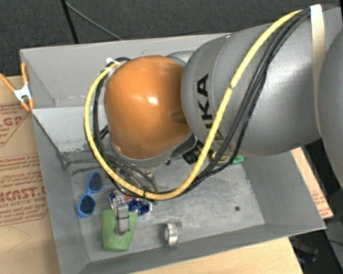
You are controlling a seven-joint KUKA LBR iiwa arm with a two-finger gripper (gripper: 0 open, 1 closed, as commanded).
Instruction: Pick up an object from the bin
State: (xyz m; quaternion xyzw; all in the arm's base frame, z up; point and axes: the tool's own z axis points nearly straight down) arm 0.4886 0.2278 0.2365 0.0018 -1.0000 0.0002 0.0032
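Observation:
My gripper (125,209) reaches down below the orange cover into the bin's front left part. It is right over the upper end of a light green block (115,236) that lies on the bin floor near the front wall. A small blue piece (142,208) shows just to the gripper's right. A pair of blue toy glasses (89,194) lies a little to the left, near the left wall. A small silver ring-shaped thing (170,232) rests to the right of the green block, by the front wall.
The arm and its orange cover hide the middle and back of the bin. A bit of something green (237,159) peeks out under the arm at the right. Bare floor shows at the front right.

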